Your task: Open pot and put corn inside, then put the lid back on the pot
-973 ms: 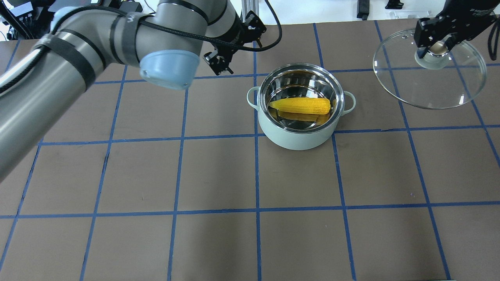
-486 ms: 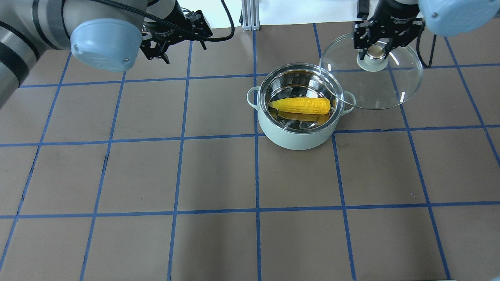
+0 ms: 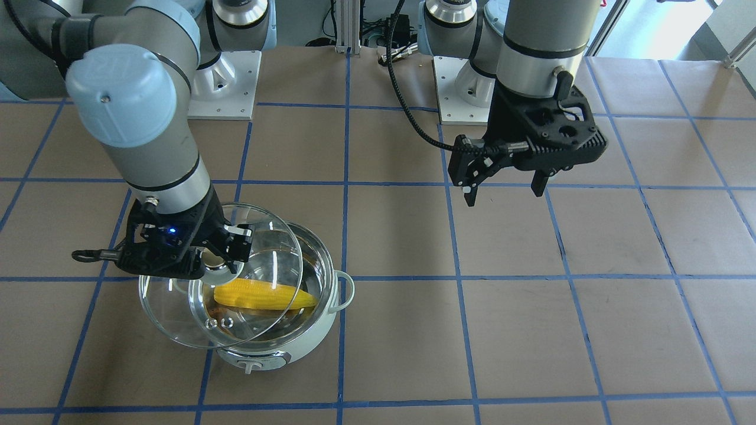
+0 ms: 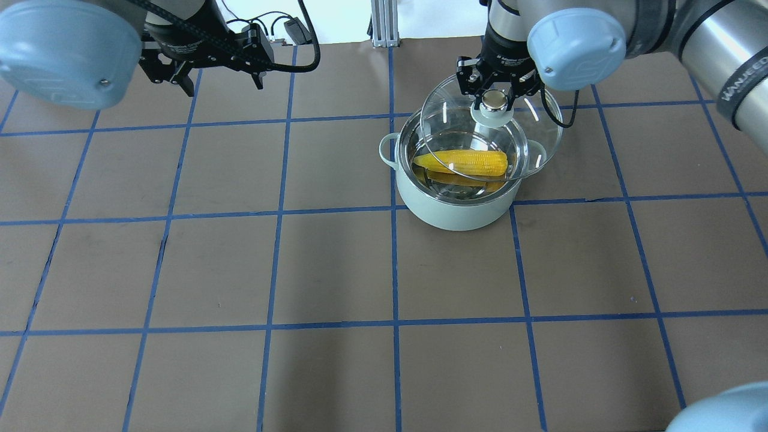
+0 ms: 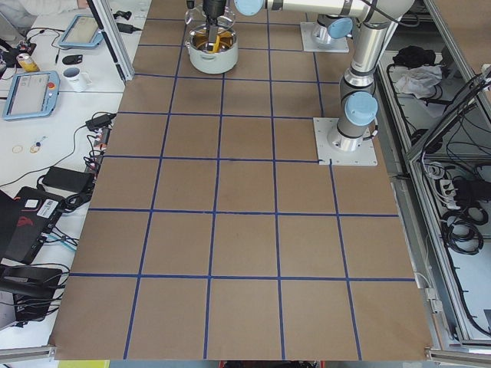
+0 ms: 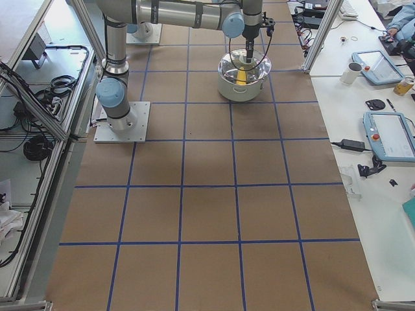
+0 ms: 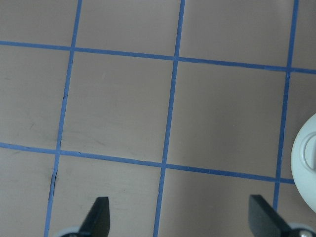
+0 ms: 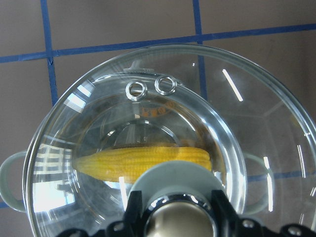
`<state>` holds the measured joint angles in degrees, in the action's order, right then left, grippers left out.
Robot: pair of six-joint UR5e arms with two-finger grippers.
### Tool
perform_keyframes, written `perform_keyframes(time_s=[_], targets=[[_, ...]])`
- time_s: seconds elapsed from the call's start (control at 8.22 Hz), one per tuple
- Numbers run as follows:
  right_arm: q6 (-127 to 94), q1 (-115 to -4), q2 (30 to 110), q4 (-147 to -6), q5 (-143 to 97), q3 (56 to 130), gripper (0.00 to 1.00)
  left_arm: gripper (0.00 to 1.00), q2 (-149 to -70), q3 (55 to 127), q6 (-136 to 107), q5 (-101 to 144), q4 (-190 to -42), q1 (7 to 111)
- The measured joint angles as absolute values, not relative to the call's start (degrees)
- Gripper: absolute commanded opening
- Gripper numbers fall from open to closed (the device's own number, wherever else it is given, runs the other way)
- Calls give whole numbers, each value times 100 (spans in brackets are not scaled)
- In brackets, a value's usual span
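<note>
The mint-green pot [image 4: 456, 210] stands uncovered on the table, also in the front view [image 3: 277, 348]. The yellow corn [image 4: 462, 162] lies across its steel bowl, seen too in the front view [image 3: 266, 295] and through the glass in the right wrist view [image 8: 143, 160]. My right gripper [image 4: 494, 96] is shut on the knob of the clear glass lid [image 4: 543, 129]. It holds the lid tilted just above the pot, overlapping the rim but not seated [image 3: 271, 248]. My left gripper [image 4: 221, 84] is open and empty, far to the pot's left [image 3: 504, 192].
The brown table has a blue tape grid. The two arm bases [image 3: 221, 88] [image 3: 466, 88] stand at the robot's edge. Side benches hold tablets [image 6: 389, 133] and a mug [image 6: 352, 72], beyond the table's edge.
My right gripper has carried the lid leftward from the right side to over the pot. My left arm has drawn back to the left, away from the pot.
</note>
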<state>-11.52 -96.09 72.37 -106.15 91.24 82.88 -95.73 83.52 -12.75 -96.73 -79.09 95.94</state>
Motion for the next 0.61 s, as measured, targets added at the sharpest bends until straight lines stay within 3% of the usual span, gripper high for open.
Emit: perform_keyframes(time_s=[0.61], targets=[[-1582,-9813,7072,-10805,8976,8438,28,100,-9274,8420,-706,-9650,-8160,9352]])
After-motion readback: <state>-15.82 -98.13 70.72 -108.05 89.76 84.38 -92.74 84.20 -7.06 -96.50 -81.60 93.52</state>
